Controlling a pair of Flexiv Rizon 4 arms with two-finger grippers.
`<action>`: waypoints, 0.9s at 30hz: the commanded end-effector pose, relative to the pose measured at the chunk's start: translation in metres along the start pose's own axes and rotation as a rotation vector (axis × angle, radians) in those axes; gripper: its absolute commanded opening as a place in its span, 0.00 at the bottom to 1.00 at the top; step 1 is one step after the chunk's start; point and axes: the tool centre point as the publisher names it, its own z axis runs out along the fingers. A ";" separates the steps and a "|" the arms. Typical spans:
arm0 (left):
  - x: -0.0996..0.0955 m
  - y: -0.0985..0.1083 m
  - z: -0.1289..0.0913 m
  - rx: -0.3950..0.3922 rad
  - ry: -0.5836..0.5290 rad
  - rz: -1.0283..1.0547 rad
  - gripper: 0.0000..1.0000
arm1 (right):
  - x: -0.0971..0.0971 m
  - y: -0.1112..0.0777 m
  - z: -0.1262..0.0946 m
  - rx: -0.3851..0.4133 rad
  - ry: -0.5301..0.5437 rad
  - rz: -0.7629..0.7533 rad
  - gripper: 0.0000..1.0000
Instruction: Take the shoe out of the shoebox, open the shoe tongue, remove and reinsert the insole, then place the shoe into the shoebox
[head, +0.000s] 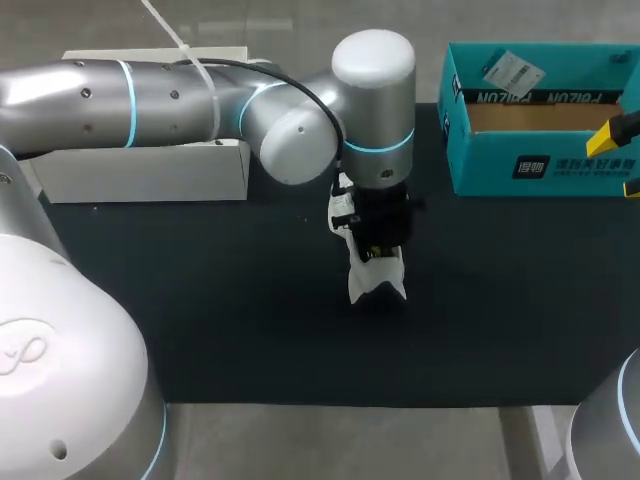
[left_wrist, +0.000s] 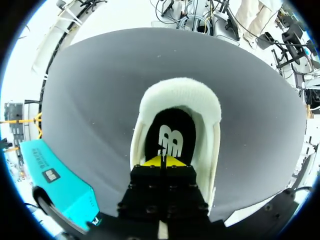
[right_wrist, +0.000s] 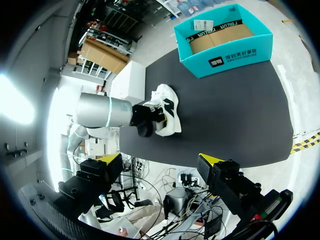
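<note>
A white shoe (head: 378, 280) stands on the black mat (head: 220, 320) at mid-table, its heel towards the table's front edge. My left gripper (head: 376, 245) is lowered into the shoe's mouth from above. In the left wrist view that gripper (left_wrist: 162, 161) is shut, with its yellow tips pressed together just over the black insole (left_wrist: 170, 135) with its white logo. The padded white heel collar (left_wrist: 182, 95) lies ahead of it. The tongue is hidden under the gripper body, and nothing shows between the tips. My right gripper (right_wrist: 160, 160) hangs open and empty, high up by the teal shoebox (head: 540, 165), away from the shoe (right_wrist: 167, 115).
The open teal shoebox (right_wrist: 225, 55) stands at the back right, with cardboard showing inside and a paper tag on its rim. A white box (head: 150, 170) lies at the back left, partly under my left arm. Bare mat surrounds the shoe.
</note>
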 end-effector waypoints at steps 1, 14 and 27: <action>0.000 0.006 -0.013 -0.104 0.014 -0.040 0.00 | 0.000 0.002 0.001 0.004 -0.001 0.001 1.00; -0.001 0.035 -0.028 -0.177 -0.005 -0.069 0.00 | 0.000 0.002 0.001 0.004 -0.001 0.001 1.00; 0.007 0.032 -0.026 -0.198 0.039 -0.049 0.17 | 0.000 0.002 0.001 0.004 -0.001 0.001 1.00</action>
